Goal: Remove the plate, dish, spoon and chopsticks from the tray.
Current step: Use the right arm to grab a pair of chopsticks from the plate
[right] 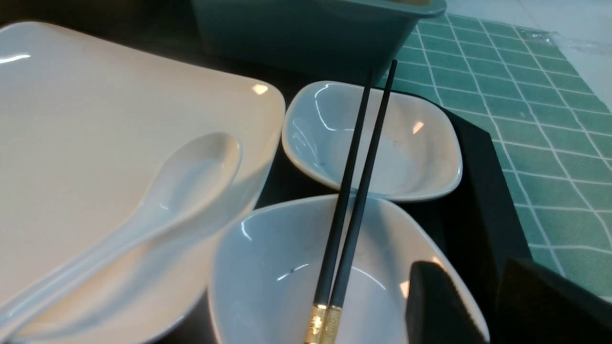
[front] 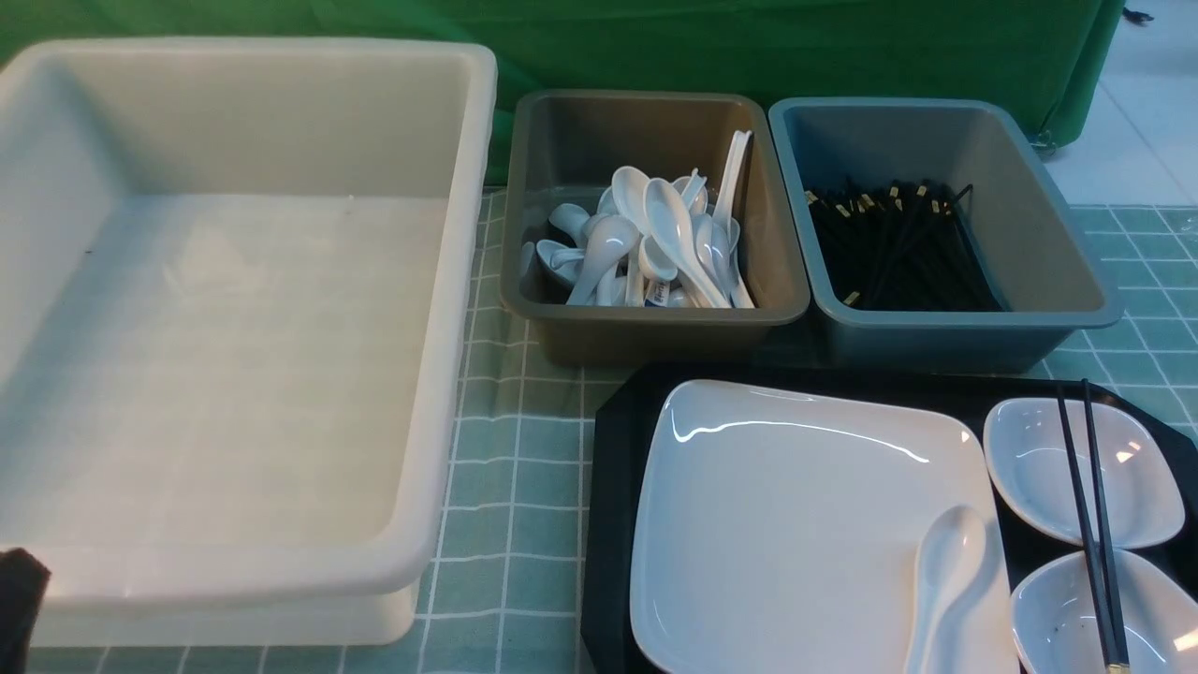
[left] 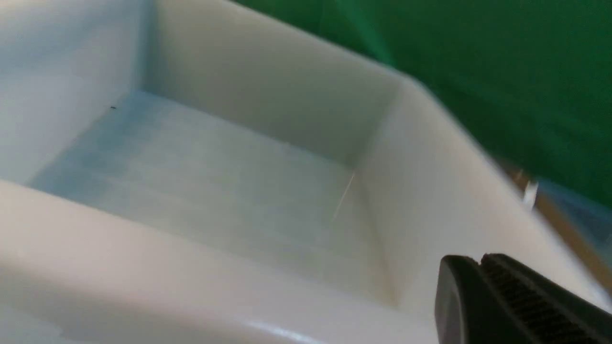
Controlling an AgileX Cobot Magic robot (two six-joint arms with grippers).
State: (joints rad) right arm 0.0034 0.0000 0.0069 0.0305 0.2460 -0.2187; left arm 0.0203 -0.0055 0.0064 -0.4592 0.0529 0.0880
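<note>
Right claw released, empty; we are yet to pinch both chopsticks together where they bridge the small dishes.

Green backdrop cloth, pale floor, green checked tablecloth.

Looks like a staged dish-clearing station in a lab: green backdrop cloth, checked green tablecloth, spoon tub and chopstick tub side by side.
</note>
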